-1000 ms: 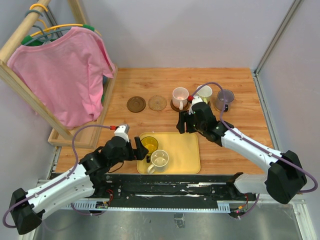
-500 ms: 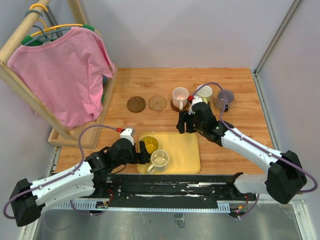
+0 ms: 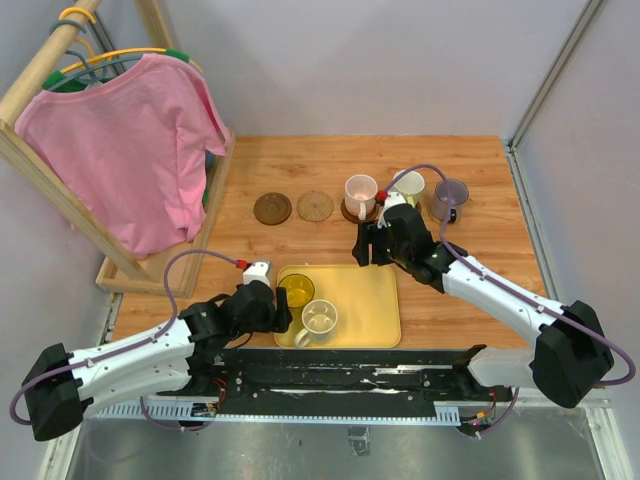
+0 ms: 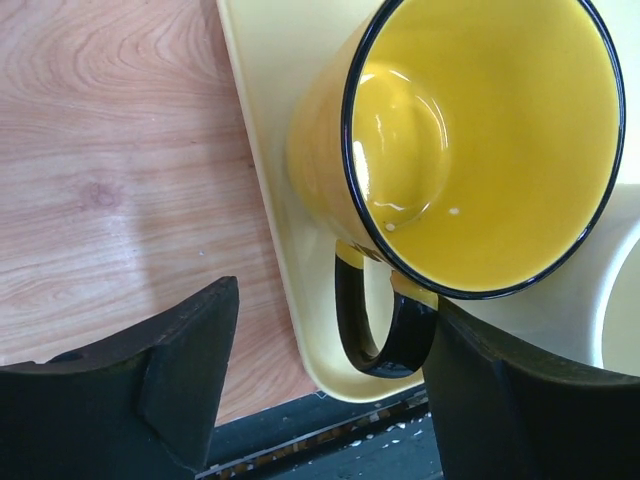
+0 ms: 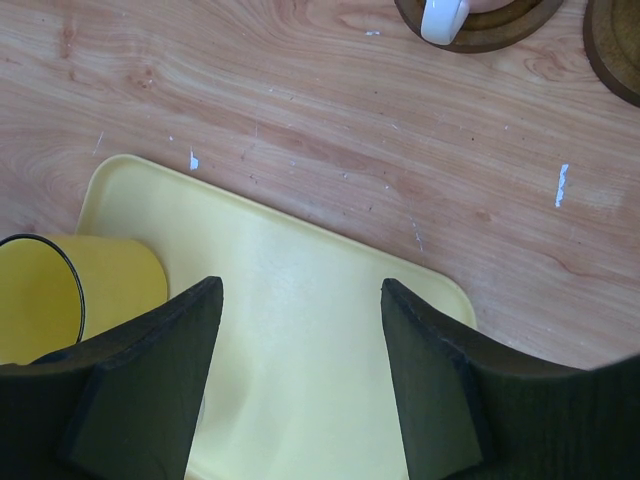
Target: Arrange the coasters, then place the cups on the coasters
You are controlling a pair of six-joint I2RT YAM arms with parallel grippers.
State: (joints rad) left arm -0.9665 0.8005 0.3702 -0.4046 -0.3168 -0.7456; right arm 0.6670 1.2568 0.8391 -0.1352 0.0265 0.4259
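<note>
Three cups (image 3: 360, 189) seated upper right; two coasters (image 3: 272, 208) bare. Left gripper (image 4: 328, 345) spread around yellow cup (image 4: 480, 150) handle, not clamped; right gripper (image 5: 300, 340) spread, empty.

Glossy yellow mug with black rim and handle (image 4: 480, 140) stood upright in left end of yellow tray (image 3: 370, 300), cream-beige mug (image 3: 320, 318) just beside it, pale pink mug (image 3: 360, 190) sat on dark brown woven coaster (image 5: 520, 22), white-green mug (image 3: 408, 183) and translucent grey-purple mug (image 3: 450, 193) stood to its right, bare dark brown disc (image 3: 272, 208) and bare tan disc (image 3: 315, 205) lay to its left.
</note>
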